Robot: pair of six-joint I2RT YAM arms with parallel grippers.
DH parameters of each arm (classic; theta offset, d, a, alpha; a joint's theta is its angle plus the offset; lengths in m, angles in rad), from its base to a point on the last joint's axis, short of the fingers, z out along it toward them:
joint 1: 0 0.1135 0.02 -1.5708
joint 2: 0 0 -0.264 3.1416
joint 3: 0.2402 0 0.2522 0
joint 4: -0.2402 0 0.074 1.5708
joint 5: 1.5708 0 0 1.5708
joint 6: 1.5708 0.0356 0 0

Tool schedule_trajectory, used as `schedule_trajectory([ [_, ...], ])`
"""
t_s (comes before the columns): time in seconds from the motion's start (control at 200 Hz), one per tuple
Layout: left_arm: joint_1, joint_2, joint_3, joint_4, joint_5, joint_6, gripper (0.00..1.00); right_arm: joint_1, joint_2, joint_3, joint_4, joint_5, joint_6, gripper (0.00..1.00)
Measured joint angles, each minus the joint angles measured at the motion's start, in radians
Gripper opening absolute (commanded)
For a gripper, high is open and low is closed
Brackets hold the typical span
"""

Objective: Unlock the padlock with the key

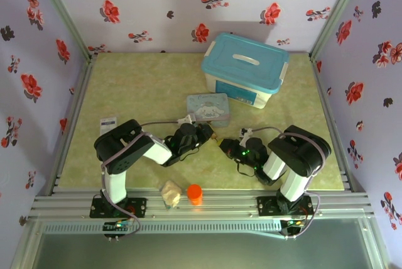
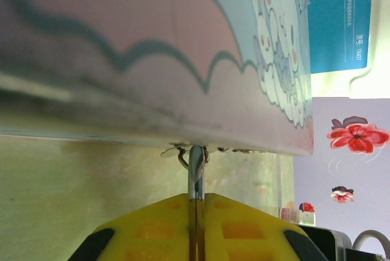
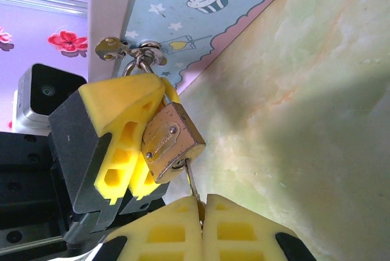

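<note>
The brass padlock (image 3: 172, 142) hangs at the front of the pale blue cartoon tin (image 3: 201, 5), its thin shackle running up to a ring on the tin. My left gripper (image 2: 196, 197) is shut on that grey shackle (image 2: 195, 172); its yellow fingers (image 3: 122, 127) lie just left of the lock body. My right gripper (image 3: 201, 200) is shut on the small grey key (image 3: 192, 178), whose tip sits in the keyhole on the padlock's underside. From above, both grippers (image 1: 204, 134) (image 1: 230, 148) meet at the padlock (image 1: 217, 138) in front of the tin (image 1: 208, 107).
A white box with a blue lid (image 1: 245, 68) stands behind the tin. An orange cylinder (image 1: 195, 193) and a beige lump (image 1: 170, 193) sit at the near edge between the arm bases. A small white card (image 1: 108, 121) lies at the left. Floral walls enclose the green table.
</note>
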Motion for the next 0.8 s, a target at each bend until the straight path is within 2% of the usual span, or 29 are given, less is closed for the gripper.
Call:
schedule_trajectory([
  [0.8, 0.003, 0.0, 0.0, 0.003, -0.002, -0.005, 0.0, -0.005, -0.019, 0.012, -0.029, -0.03, 0.007, 0.0],
])
